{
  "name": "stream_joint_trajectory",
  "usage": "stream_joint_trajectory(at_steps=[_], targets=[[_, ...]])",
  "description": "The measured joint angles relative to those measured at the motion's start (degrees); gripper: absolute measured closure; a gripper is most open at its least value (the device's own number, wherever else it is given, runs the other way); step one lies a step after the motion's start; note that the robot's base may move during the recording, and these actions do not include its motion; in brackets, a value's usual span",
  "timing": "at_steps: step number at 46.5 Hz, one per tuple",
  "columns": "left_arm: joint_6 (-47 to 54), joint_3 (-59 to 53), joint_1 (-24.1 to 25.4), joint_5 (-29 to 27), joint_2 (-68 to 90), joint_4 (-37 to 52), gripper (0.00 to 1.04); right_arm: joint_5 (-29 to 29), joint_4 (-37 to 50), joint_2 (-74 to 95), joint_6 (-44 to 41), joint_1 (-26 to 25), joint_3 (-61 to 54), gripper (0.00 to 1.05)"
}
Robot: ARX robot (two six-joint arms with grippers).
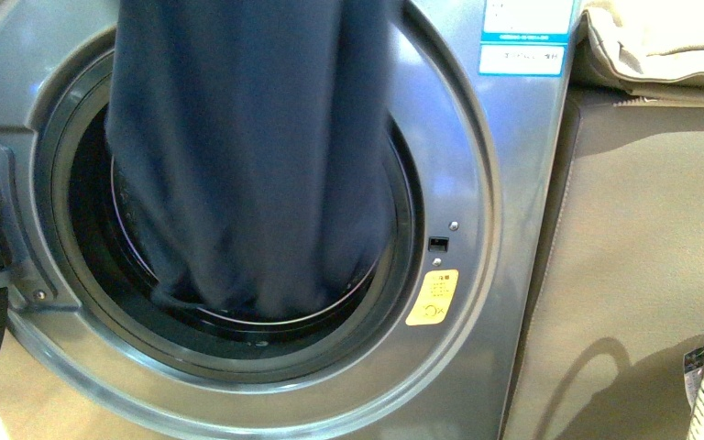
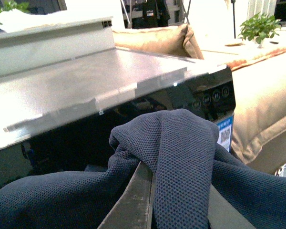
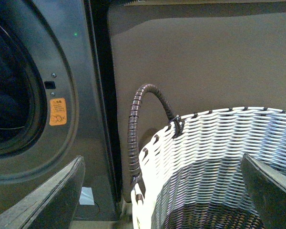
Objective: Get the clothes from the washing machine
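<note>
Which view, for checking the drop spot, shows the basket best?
Right wrist view: the basket sits close, rim, handle and weave clear. Front view catches only an edge, lower right; left wrist view shows nothing certain.

The left claw point(image 2: 178, 186) and right claw point(image 3: 162, 162) have flat, tapering grey fingers point(image 3: 52, 195).

garment point(image 1: 257, 156): dark navy, fine mesh knit | washer point(image 1: 504, 275): grey metallic, black panel | sticker point(image 1: 432, 298): yellow | label point(image 1: 524, 35): white/cyan | basket point(image 3: 214, 157): white weave, dark brown handle | cushion point(image 1: 660, 41): cream
</note>
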Motion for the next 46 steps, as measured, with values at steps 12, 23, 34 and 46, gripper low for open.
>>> stream_joint_trajectory(at_steps=[12, 23, 34, 46], targets=[[-0.11, 20.55, -5.14, 0.59, 9.09, -11.52, 0.95, 0.0, 0.0, 0.0, 0.0, 0.0, 0.0, 0.07], [-2.01, 29.55, -10.1, 4.13, 15.39, -15.67, 0.95, 0.0, 0.0, 0.0, 0.0, 0.0, 0.0, 0.07], [-0.22, 35.63, -14.32, 4.74, 17.09, -19.32, 0.95, 0.0, 0.0, 0.0, 0.0, 0.0, 0.0, 0.07], [0.79, 37.88, -14.71, 5.11, 17.92, -19.96, 0.95, 0.0, 0.0, 0.0, 0.0, -0.02, 0.0, 0.07]])
